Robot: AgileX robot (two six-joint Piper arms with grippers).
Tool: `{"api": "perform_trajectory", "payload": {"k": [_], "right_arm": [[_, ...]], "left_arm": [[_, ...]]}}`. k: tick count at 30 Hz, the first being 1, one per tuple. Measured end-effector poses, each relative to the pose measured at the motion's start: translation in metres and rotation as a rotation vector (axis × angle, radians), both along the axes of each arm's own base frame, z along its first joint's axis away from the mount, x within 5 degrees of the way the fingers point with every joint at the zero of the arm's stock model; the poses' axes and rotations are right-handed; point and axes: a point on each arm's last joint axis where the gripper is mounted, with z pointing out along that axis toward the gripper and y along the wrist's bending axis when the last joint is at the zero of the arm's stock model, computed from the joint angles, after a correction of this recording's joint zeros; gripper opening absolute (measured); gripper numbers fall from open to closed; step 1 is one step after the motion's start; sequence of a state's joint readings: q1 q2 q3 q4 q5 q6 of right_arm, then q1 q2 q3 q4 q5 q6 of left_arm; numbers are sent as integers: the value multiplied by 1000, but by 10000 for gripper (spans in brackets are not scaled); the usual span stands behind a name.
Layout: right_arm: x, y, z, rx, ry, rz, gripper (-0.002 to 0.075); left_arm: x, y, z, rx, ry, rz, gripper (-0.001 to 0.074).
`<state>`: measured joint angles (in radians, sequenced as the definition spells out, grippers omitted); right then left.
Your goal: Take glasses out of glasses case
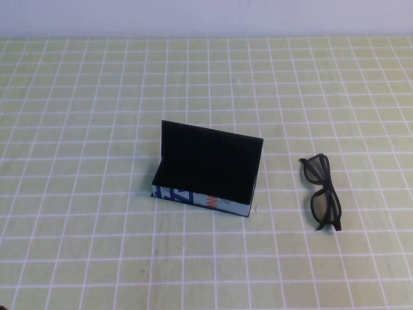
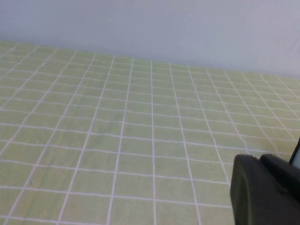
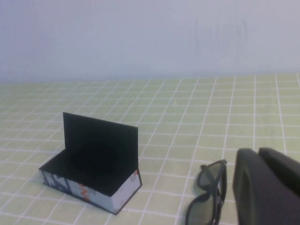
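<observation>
I see the black thick-rimmed plastic glasses (image 1: 324, 192) lying right of centre on the green checked tablecloth (image 1: 77, 129), apart from the rectangular black glasses case (image 1: 208, 171), lid up at centre, so I judge removal done. Both the left gripper (image 2: 265, 190) and the right gripper (image 3: 267, 187) are shut on nothing; both sit out of the high view, at lower right in their own wrist views.

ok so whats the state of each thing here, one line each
glasses case: lid open and upright, nothing visible inside
glasses: out of the case, lying on the table to its right
left claw: away from both
right claw: near the glasses, holding nothing
</observation>
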<state>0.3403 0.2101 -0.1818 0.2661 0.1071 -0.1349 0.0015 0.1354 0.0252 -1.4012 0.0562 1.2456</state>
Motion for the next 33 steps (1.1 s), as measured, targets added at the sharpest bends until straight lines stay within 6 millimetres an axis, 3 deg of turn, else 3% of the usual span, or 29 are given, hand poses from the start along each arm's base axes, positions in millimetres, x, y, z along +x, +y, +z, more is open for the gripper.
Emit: {"api": "perform_trajectory", "payload": {"k": [15, 23, 33], "right_arm": [[-2, -1, -10, -64, 47, -1, -16], [-7, -16, -48, -66, 34, -215, -18], [-13, -14, -75, -96, 167, -185, -18]], "left_arm": [[0, -2, 0, -2, 4, -21, -4], [0, -3, 0, -2, 5, -28, -4], [0, -3, 0, -2, 5, -30, -4]]}}
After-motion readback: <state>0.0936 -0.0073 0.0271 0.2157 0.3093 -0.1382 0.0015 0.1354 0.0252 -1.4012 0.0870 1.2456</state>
